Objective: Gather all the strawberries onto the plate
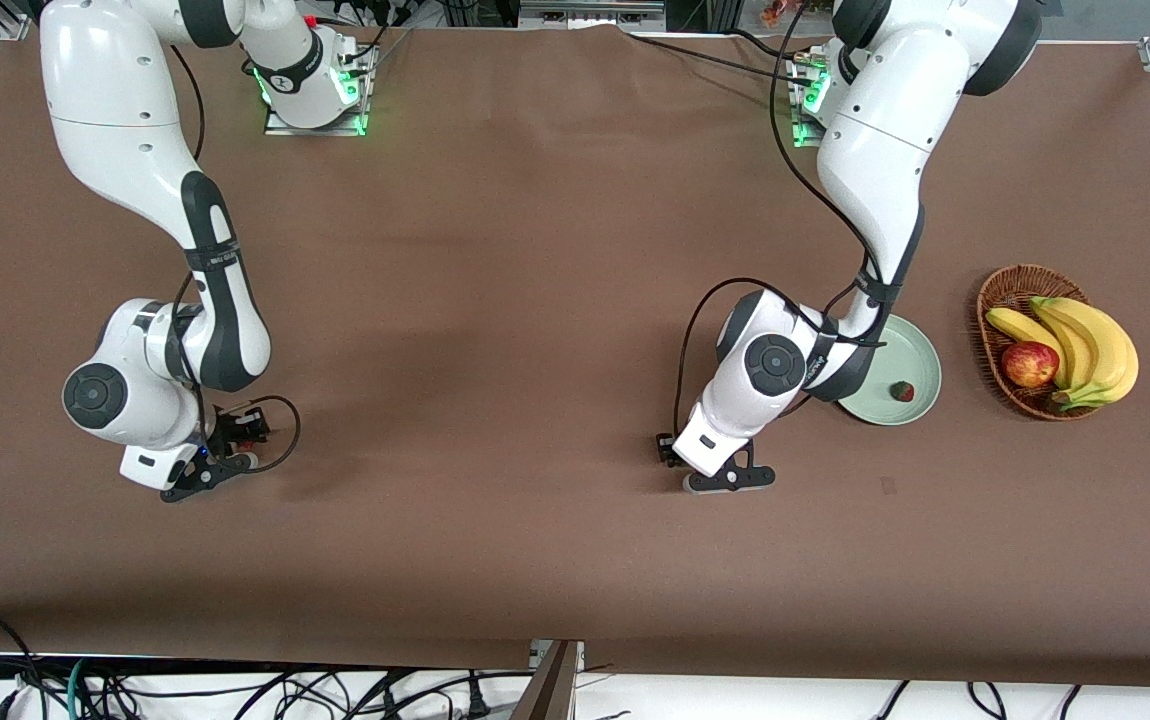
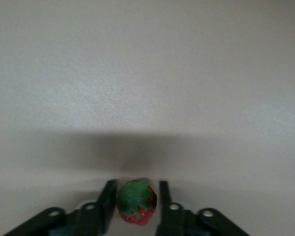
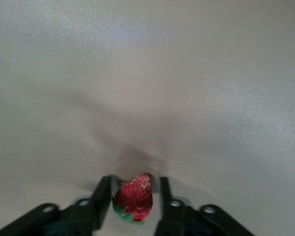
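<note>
One strawberry is already parked in the plate, so two are left. A second strawberry is between the closing fingers of the left gripper beside the plate. The third strawberry is between the closing fingers of the right gripper at its end.

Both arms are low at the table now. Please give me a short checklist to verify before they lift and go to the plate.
1. Left claw shut on a strawberry: not yet, the fingers are still closing around it.
2. Right claw shut on its strawberry: not yet, but the berry sits between the fingers.
3. Plate has free room: ok, only one strawberry lies in it, near the rim.
4. Left arm's way to the plate: ok, the plate lies just beside it.
5. Right arm's way: cannot tell; it must cross the table, and the left arm stands by the plate.
6. Grip firm enough for lifting: cannot tell.
</note>
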Action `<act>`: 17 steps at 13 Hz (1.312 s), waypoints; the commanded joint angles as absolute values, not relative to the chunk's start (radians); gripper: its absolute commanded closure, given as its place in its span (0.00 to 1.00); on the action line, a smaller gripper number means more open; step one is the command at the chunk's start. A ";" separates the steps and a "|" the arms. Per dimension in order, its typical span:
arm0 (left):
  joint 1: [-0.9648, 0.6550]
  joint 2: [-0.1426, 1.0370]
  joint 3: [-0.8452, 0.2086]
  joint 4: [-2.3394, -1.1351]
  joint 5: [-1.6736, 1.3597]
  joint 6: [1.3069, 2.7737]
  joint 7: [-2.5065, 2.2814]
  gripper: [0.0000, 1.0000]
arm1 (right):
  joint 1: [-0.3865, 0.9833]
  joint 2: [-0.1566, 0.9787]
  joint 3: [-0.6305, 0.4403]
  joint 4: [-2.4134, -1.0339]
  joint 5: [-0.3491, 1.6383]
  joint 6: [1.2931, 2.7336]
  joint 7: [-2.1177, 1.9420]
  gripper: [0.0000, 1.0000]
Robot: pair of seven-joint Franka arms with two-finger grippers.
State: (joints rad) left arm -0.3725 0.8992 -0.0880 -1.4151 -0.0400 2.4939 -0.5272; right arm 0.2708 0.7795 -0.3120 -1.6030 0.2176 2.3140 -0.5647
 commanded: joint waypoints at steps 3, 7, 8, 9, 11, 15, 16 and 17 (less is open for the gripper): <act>-0.385 0.905 -0.066 -1.378 -0.023 2.473 -0.537 1.00 | 0.267 0.738 -0.255 -1.599 0.287 2.242 -0.572 0.77; -0.302 0.806 -0.075 -1.358 -0.034 2.167 -0.375 1.00 | 0.311 0.733 -0.195 -1.502 0.331 2.143 -0.390 0.76; -0.293 0.775 -0.075 -1.367 -0.034 2.084 -0.350 1.00 | 0.317 0.733 -0.166 -1.499 0.348 2.143 -0.324 0.76; -0.282 0.759 -0.074 -1.367 -0.031 1.992 -0.322 1.00 | 0.319 0.733 -0.125 -1.488 0.383 2.144 -0.254 0.76; -0.255 0.746 -0.074 -1.371 -0.031 1.844 -0.266 1.00 | 0.324 0.736 -0.046 -1.470 0.443 2.152 -0.078 0.75; -0.106 0.703 -0.077 -1.491 -0.035 1.795 -0.008 1.00 | 0.400 0.761 0.118 -1.451 0.451 2.321 0.335 0.74; -0.085 0.684 -0.077 -1.531 -0.034 1.798 0.014 1.00 | 0.469 0.778 0.118 -1.442 0.451 2.409 0.427 0.74; -0.074 0.660 -0.075 -1.573 -0.034 1.807 0.017 1.00 | 0.529 0.790 0.118 -1.425 0.451 2.472 0.524 0.74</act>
